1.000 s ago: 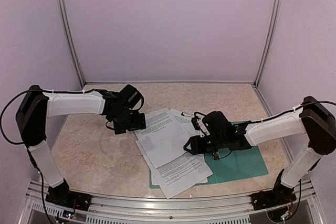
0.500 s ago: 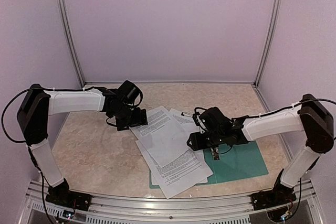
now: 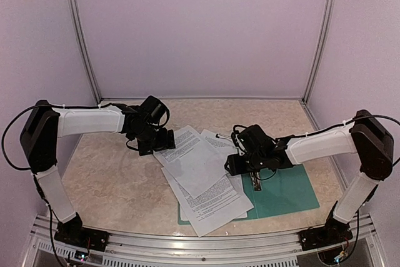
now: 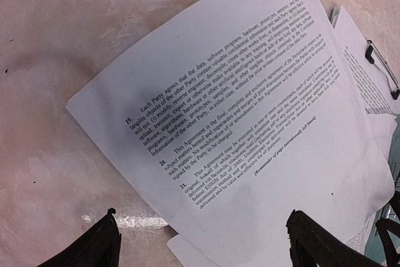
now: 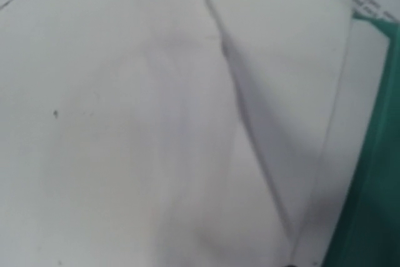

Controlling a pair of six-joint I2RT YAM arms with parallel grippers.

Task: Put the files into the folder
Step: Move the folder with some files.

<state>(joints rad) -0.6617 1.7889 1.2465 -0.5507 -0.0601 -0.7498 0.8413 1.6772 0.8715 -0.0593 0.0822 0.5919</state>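
The left end effector (image 4: 203, 245) hovers with its jaws spread wide over a printed sheet (image 4: 231, 123), gripping nothing. The right end effector (image 3: 242, 164) sits low on the files (image 3: 200, 176); I cannot tell whether its jaws are open. The files lie fanned across the desk (image 3: 106, 179), their right edges overlapping the teal folder (image 3: 290, 195), which lies flat at front right. One sheet corner (image 5: 281, 60) is already lifted, so a sideways push could crease a page or scatter the fan. The desk is marbled beige and the walls (image 3: 200, 29) pale lilac.
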